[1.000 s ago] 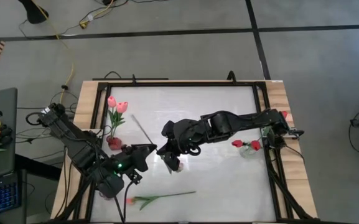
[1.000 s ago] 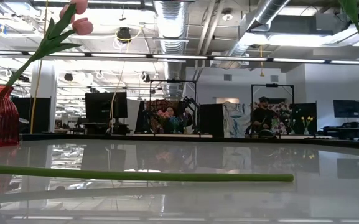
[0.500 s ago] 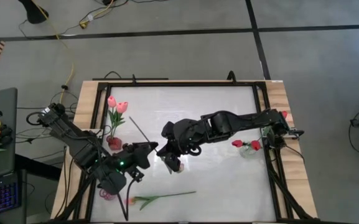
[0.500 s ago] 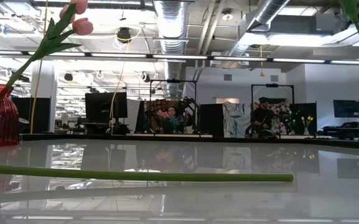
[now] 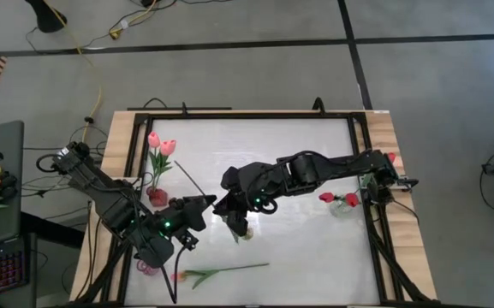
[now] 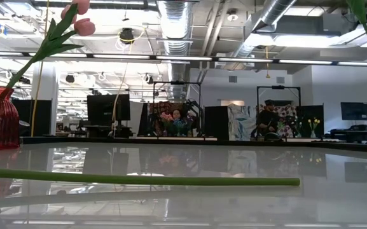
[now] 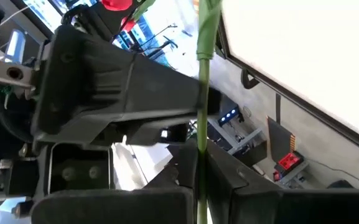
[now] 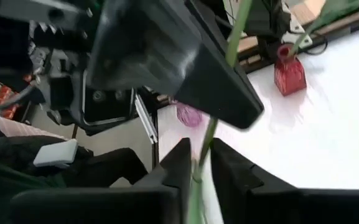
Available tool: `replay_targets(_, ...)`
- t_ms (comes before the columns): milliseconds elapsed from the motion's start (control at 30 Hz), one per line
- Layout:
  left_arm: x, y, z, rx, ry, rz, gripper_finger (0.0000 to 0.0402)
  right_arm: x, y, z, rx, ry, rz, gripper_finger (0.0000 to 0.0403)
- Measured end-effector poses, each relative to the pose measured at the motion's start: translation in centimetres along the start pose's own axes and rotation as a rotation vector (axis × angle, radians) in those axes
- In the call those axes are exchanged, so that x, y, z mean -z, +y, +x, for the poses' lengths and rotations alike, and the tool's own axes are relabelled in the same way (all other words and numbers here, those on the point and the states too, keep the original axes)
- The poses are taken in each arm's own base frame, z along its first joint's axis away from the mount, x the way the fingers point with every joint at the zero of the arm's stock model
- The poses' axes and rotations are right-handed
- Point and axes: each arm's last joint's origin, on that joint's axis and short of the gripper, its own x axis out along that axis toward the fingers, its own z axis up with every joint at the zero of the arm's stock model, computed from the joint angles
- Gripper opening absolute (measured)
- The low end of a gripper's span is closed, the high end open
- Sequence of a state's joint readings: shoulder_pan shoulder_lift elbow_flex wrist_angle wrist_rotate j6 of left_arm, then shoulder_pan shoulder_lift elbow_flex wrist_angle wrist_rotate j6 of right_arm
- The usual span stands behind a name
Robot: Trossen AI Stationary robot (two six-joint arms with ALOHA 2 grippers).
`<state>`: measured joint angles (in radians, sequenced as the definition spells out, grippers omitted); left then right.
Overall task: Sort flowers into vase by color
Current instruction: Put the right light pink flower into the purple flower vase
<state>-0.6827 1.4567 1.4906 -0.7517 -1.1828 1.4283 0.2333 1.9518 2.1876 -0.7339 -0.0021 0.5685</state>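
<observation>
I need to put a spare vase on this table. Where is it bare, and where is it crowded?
Bare: the far strip beyond both arms, between the red vase and the clear vase, and the near right corner past the lying tulip. Crowded: mid-table, where the left gripper and right gripper meet on a stem.

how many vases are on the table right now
3 that I can make out. A red vase holds pink tulips on the table's left, a clear vase with red buds stands at the right edge, and a small pink vase sits at the front-left corner, partly hidden.
</observation>
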Motion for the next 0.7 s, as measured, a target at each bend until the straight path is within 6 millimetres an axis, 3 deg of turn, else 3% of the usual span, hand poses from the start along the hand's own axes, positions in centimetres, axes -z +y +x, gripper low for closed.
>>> replay_targets(267, 0.0, -0.2, 0.0, 0.009, 0.0, -0.035, 0.0, 0.1, 0.2, -0.2, -0.074, 0.051, -0.02, 0.0206)
replay_targets(367, -0.1, -0.3, 0.0, 0.023, -0.032, -0.11, 0.0, 0.2, 0.1, -0.8, -0.026, 0.057, -0.02, 0.0238)
replay_targets(533, 0.4, -0.7, -1.0, 0.051, -0.094, -0.235, 0.0, 0.3, 0.2, -2.4, 0.118, 0.009, -0.056, 0.0249)
replay_targets(700, 2.7, -0.7, -3.0, 0.03, -0.141, -0.41, 0.0, 0.4, 0.9, -3.2, 0.164, -0.038, -0.091, 0.0249)
